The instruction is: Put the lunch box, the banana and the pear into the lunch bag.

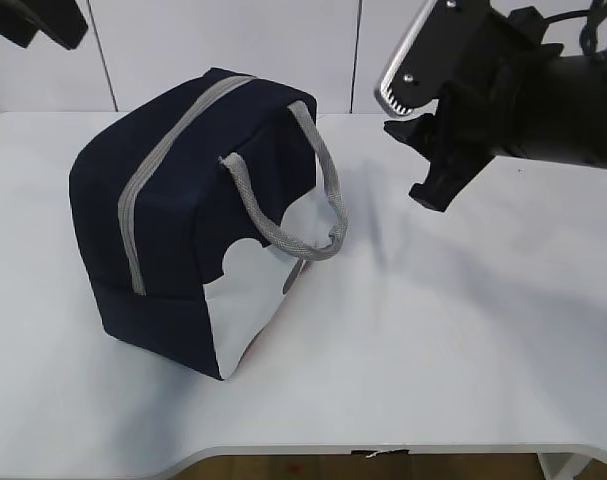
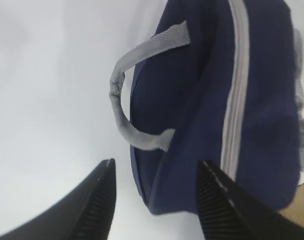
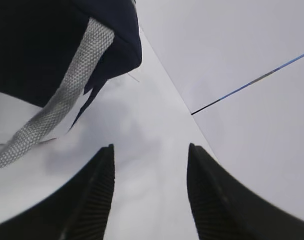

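The navy lunch bag (image 1: pixel 183 230) stands on the white table, left of centre. Its grey zipper (image 1: pixel 168 150) runs over the top and looks shut, and a grey rope handle (image 1: pixel 293 235) hangs over its white panel. In the left wrist view, my left gripper (image 2: pixel 157 164) hangs open above the lunch bag (image 2: pixel 202 100) with nothing between its fingers. To the right of the bag and above the table, my right gripper (image 1: pixel 430 185) is also open; in its own view the right gripper (image 3: pixel 151 147) holds nothing. The lunch box, the banana and the pear are out of view.
The white table (image 1: pixel 463 330) stretches to the right and front of the bag, with its front edge near the bottom of the exterior view. A white panelled wall (image 1: pixel 283 45) stands behind. Part of the left arm (image 1: pixel 38 20) shows at the top left corner.
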You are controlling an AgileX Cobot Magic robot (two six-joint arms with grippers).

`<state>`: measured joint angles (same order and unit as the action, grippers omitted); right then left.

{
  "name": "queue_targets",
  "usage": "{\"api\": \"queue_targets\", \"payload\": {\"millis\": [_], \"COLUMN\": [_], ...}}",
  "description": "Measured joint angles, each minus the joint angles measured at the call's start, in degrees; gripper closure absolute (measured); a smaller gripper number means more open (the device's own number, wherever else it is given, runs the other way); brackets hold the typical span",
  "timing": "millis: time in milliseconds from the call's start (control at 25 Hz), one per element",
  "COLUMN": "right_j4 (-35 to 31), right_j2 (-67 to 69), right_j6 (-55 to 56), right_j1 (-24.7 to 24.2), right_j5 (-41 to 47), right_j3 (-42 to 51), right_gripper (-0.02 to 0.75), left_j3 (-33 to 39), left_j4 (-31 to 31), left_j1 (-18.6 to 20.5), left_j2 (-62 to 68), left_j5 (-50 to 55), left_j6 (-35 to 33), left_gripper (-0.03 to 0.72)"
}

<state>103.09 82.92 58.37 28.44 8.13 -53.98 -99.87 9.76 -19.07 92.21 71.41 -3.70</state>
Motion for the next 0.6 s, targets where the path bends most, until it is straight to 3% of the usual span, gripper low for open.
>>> {"api": "queue_targets", "payload": {"millis": [600], "right_j4": [-3.67], "right_j2": [-6.20], "right_j6": [0.04], "right_j1": [0.00], "right_j5": [1.07], "right_j3": [2.48], "right_gripper": [0.352], "left_j3": [22.57], "left_j4": [-2.79], "left_j1": [0.00], "left_j2": [-26.57], "left_j5": [0.28], "left_j6": [0.00], "left_gripper": [0.326]}}
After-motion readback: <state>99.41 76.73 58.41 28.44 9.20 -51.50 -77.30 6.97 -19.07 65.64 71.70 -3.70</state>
